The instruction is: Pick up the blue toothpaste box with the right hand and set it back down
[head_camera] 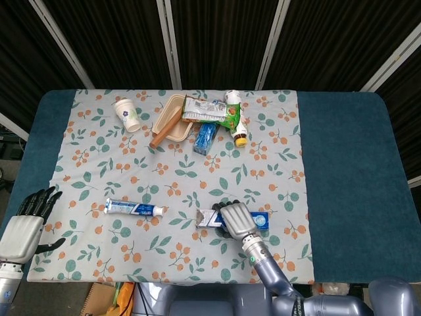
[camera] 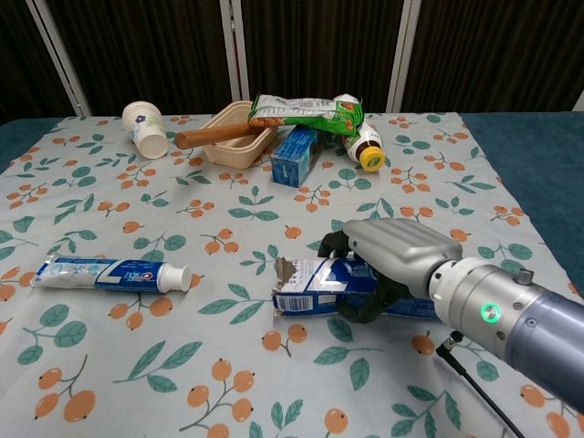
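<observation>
The right hand (camera: 388, 258) was wrapped around the box (camera: 315, 286), fingers curled over it, on the cloth (camera: 228, 365) beside the tube (camera: 109, 272). The left hand (head_camera: 27, 220) hung open, holding nothing, off the table's near-left edge.

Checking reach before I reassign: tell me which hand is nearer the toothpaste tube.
Right. The right hand grips the blue toothpaste box just right of the toothpaste tube; the left hand hovers off the table's left edge.
</observation>
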Motion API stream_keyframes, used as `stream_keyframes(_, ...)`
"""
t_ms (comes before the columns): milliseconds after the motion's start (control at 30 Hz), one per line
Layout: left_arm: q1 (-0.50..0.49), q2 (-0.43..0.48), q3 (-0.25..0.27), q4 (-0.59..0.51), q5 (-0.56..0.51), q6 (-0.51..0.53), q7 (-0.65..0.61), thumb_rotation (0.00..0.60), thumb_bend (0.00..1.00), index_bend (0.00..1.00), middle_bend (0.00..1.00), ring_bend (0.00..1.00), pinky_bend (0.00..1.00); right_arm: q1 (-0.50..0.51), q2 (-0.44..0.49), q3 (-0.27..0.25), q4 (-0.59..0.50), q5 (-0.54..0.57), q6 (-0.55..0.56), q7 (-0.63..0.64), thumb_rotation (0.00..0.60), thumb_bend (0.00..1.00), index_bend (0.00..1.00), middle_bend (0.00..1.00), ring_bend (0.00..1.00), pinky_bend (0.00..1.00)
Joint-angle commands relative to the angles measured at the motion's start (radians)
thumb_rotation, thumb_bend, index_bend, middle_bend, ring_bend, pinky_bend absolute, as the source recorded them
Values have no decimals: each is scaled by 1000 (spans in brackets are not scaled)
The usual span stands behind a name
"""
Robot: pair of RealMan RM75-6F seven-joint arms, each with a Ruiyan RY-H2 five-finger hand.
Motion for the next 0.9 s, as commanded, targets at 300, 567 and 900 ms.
stream_keyframes(300, -62, -9, -42, -17, -31, -63, 143, 600, 51, 137, 202, 228, 335, -3, 99, 36, -136, -47, 51, 35, 600, 400, 404, 474, 430, 365)
stream_keyframes(567, -206, -104, -125, 36, -178, -251, 338, 600, 115, 230, 280, 288, 399, -13, 182, 41, -222, -38, 72, 31, 600, 401, 404, 474, 430, 365)
stream_keyframes(900, -334, -238, -159, 143, -323, -405, 486, 600, 121, 326, 350, 318, 400, -23, 259, 47, -274, -33, 93, 47, 600, 400, 404, 474, 430, 365)
